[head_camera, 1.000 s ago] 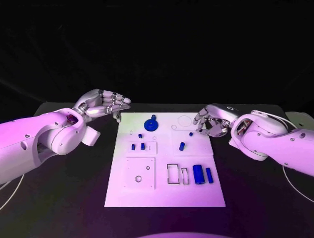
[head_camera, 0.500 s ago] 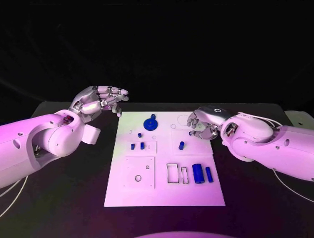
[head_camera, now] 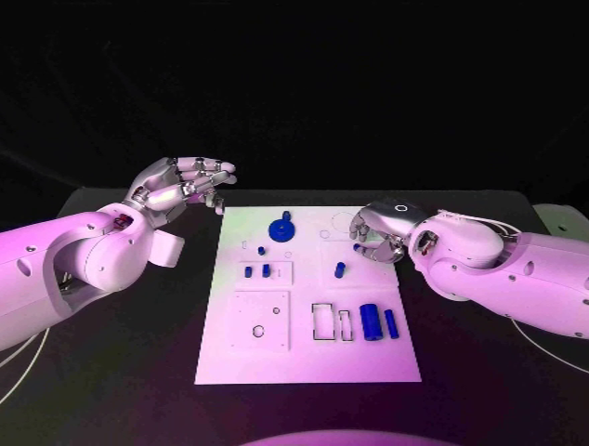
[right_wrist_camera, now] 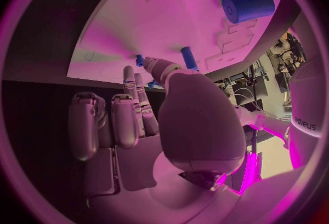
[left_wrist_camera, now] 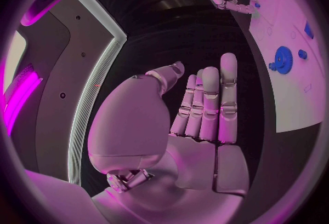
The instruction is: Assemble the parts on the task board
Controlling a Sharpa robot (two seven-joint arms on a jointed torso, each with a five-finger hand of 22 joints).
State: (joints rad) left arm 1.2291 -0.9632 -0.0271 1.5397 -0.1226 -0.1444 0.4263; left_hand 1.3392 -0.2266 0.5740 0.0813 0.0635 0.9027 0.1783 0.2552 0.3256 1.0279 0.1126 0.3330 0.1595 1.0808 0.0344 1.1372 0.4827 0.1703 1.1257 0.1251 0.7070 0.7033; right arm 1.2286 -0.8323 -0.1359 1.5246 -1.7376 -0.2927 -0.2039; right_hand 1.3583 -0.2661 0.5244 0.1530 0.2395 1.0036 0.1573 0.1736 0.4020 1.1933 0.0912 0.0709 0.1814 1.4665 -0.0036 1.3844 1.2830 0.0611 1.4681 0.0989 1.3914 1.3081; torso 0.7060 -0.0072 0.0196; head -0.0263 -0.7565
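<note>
Fingertips of the right hand [head_camera: 378,232] are hidden behind its own knuckles in the head view, over the task board's [head_camera: 315,358] right edge; the right wrist view shows its fingers [right_wrist_camera: 130,109] curled inward with nothing in them, close to a small blue peg [right_wrist_camera: 140,60]. Left hand [head_camera: 184,186] hangs off the board's far left corner, fingers loosely bent and slightly apart, empty. On the white board lie a blue gear [head_camera: 282,230], short pegs [head_camera: 257,272], a slim peg [head_camera: 340,271], and a thick cylinder [head_camera: 371,324] beside a thinner one [head_camera: 391,323]. Writing on the right arm is cut off and unreadable.
</note>
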